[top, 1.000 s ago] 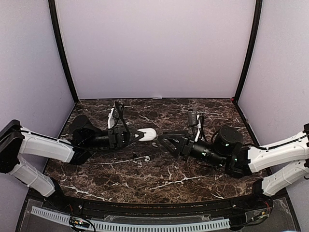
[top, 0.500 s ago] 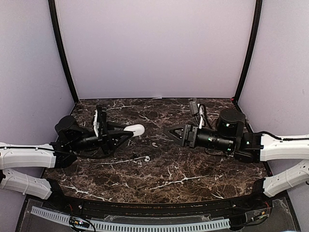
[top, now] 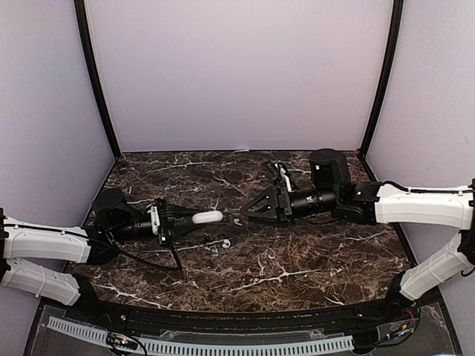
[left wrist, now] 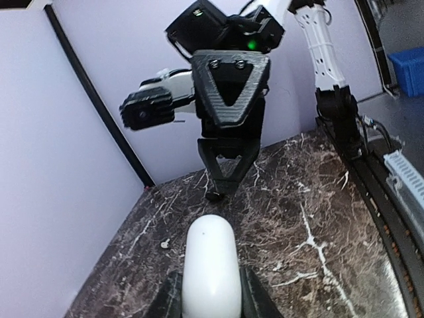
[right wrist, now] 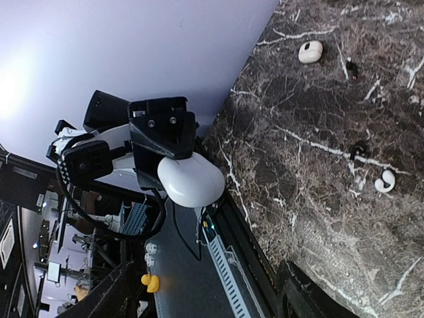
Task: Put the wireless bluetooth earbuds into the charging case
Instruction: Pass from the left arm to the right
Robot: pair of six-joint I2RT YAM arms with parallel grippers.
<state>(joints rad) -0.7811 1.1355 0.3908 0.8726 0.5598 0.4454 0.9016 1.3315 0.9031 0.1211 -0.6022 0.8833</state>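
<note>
Left gripper (top: 185, 219) clamped on white charging case (top: 209, 216), counter (top: 312, 259) mid-left. Right gripper (top: 249, 213) jaws spread, empty, tips high above the table, well clear of one earbud (top: 237, 221); second earbud (top: 225, 242) nearer the front edge.

desk (top: 297, 259): dark brown-black marble pattern, white veins. case (top: 207, 217): plain glossy white. earbuds (top: 225, 242): white too. left fingers (left wrist: 169, 298) and right fingers (left wrist: 228, 66): matte black. left arm (top: 44, 241) and right arm (top: 423, 204): white shells, black joints; green light (left wrist: 252, 44) on the right one. walls (top: 237, 74): flat pale lilac. corner posts (top: 96, 81): black. slotted rail (top: 223, 346) at the near edge: light grey on black. blue box (left wrist: 404, 63) off-desk.
</note>
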